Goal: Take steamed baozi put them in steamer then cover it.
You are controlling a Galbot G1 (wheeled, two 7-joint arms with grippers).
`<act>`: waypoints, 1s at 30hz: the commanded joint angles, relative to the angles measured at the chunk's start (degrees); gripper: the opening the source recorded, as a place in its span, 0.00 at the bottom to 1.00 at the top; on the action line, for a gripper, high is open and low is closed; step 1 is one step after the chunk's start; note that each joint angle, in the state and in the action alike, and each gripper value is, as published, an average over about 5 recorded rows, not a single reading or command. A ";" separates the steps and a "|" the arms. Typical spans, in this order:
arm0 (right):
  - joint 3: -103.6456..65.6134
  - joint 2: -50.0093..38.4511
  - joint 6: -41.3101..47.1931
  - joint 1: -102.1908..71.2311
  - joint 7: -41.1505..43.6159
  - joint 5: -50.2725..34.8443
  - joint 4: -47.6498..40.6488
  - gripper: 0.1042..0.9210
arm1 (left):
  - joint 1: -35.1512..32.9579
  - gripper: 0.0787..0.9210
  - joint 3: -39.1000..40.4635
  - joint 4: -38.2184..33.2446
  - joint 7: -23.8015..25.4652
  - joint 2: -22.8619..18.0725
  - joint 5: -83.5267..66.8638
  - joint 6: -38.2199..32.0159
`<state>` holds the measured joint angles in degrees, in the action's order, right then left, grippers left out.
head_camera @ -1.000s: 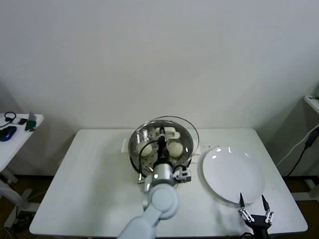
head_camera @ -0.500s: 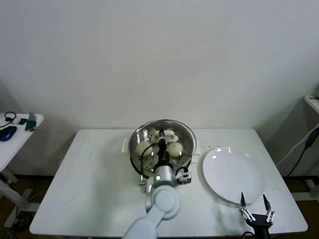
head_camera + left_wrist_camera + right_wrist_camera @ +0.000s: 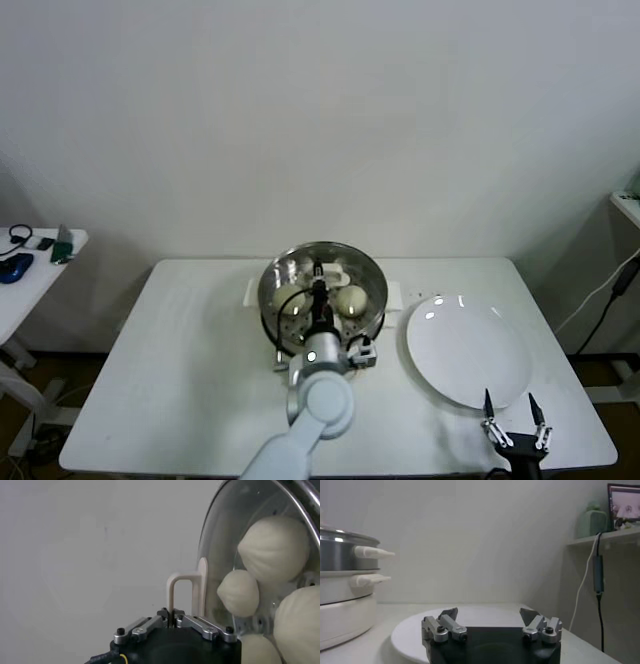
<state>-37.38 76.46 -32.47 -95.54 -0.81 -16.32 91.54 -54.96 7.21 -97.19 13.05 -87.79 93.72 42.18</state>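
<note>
On the white table (image 3: 190, 380), against a plain wall, the steamer (image 3: 275, 322) sits mid-back with steamed baozi (image 3: 350, 299) under the cover (image 3: 366, 272). Above it, the left gripper (image 3: 174, 621) pinches the cover's handle (image 3: 187, 594). Near the front right edge, beside the white plate (image 3: 465, 350), the right gripper (image 3: 513, 425) hangs spread.

Your glass cover (image 3: 322, 275) sits on the steel steamer (image 3: 275, 325), cream-white baozi (image 3: 274, 548) visible beneath, mid-worktop (image 3: 180, 380).
</note>
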 commanded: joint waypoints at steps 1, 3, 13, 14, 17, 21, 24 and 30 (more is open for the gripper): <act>-0.04 0.11 -0.17 -0.04 0.02 0.13 0.02 0.88 | -0.40 0.07 -0.15 0.49 -0.95 -0.10 -0.36 0.19; -0.03 0.17 -0.28 -0.06 0.01 0.23 -0.02 0.88 | -0.50 0.07 -0.20 0.62 -1.14 -0.12 -0.74 0.21; 0.09 0.49 -0.52 -0.21 -0.02 1.19 0.17 0.88 | -1.06 0.07 -0.07 -0.78 -1.92 0.45 -3.15 -0.18; 0.10 0.50 -0.42 -0.24 0.01 1.15 0.27 0.88 | -1.23 0.07 0.10 -1.49 -1.48 0.66 -3.18 -0.20; 0.11 0.51 -0.02 -0.33 0.11 1.07 0.57 0.88 | -1.86 0.11 0.84 -4.42 0.52 1.72 -3.81 -0.17; 0.02 0.42 0.83 -0.40 0.26 1.15 0.87 0.88 | -2.94 0.23 1.84 -9.65 2.69 4.24 -7.11 0.44; 0.00 0.36 1.32 -0.32 0.29 1.18 0.88 0.88 | -4.15 0.34 2.21 -13.98 3.38 6.33 -10.26 0.92; 0.14 0.61 2.33 -0.15 -0.14 1.05 0.94 0.88 | -7.37 0.55 0.35 -22.68 -1.72 10.72 -21.50 -1.28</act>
<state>-37.33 76.93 -31.22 -95.67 -0.49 -15.17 92.24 -58.84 8.67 -106.12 14.44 -83.16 86.14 42.22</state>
